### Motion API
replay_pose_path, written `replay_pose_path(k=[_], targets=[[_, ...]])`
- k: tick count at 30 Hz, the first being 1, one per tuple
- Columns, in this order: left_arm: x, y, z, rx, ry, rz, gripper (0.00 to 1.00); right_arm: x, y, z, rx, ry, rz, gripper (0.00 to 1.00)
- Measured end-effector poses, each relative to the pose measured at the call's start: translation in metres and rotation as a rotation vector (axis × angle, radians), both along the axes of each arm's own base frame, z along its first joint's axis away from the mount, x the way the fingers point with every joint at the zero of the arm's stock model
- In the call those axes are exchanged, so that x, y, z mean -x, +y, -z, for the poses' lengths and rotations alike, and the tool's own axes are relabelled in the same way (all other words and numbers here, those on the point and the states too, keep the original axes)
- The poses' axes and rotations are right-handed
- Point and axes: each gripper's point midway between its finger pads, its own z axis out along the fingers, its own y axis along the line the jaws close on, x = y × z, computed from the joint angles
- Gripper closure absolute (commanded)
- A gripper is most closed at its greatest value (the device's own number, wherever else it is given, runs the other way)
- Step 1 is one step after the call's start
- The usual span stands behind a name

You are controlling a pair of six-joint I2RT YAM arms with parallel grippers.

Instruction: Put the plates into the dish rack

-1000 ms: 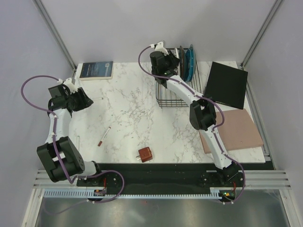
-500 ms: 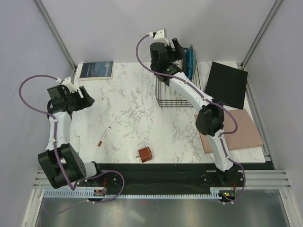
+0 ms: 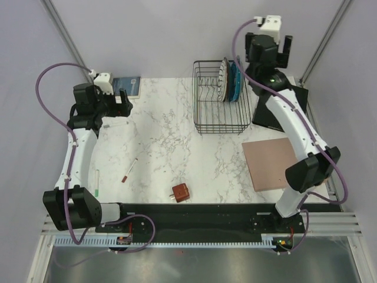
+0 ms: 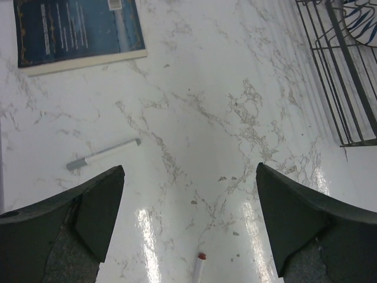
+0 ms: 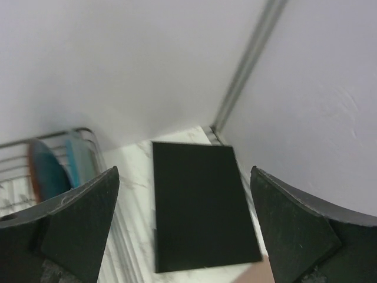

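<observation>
The plates (image 3: pixel 228 79) stand on edge, side by side, at the right-hand end of the dish rack (image 3: pixel 207 115), with their rims running near to far. They lie just left of and below the raised right gripper (image 3: pixel 268 43), which is the nearer of the two. The left gripper (image 3: pixel 121 101) is well apart across the table, beside a book (image 3: pixel 121 86). Both grippers show their jaws spread wide, holding and touching nothing; no plate is seen outside the rack, so loading is judged complete and any coming move need only keep clear of the wires.
</observation>
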Motion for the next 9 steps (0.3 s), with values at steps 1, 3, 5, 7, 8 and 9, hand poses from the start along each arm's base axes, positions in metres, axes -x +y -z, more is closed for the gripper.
replay_pose_path(k=[1,3,5,7,8,9], targets=[[-0.002,-0.008,-0.006,-0.021,-0.015,0.021,0.00,0.003,-0.016,0.007,-0.009,0.018,0.012,0.02],[-0.007,-0.023,-0.020,-0.068,-0.058,0.061,0.00,0.018,-0.050,0.026,-0.011,0.076,0.047,0.02],[-0.010,-0.035,-0.034,-0.098,-0.097,0.093,0.00,0.039,-0.069,0.051,0.010,0.139,0.076,0.02],[-0.013,-0.039,-0.049,-0.118,-0.139,0.102,0.00,0.058,-0.074,0.074,0.035,0.196,0.076,0.02],[-0.015,-0.041,-0.056,-0.124,-0.162,0.104,0.00,0.069,-0.076,0.090,0.048,0.232,0.070,0.02],[-0.017,-0.042,-0.064,-0.127,-0.188,0.109,0.00,0.077,-0.077,0.102,0.057,0.260,0.068,0.02]])
